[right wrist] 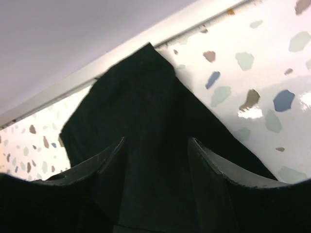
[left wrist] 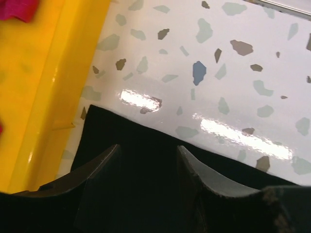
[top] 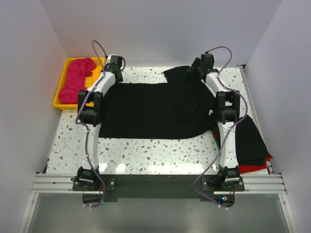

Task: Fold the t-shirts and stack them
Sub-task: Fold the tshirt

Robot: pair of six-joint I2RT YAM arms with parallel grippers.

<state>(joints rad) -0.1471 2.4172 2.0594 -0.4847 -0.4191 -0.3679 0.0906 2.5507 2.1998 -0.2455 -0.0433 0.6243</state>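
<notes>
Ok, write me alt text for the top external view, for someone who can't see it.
A large black t-shirt lies spread flat on a speckled table, with the left gripper and right gripper over its far corners. A magenta shirt sits crumpled in a yellow tray at far left; black and red shirts lie heaped at near right.

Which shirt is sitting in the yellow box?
The pink t-shirt, bunched up in the yellow tray. The big black t-shirt lies spread on the table instead.
</notes>
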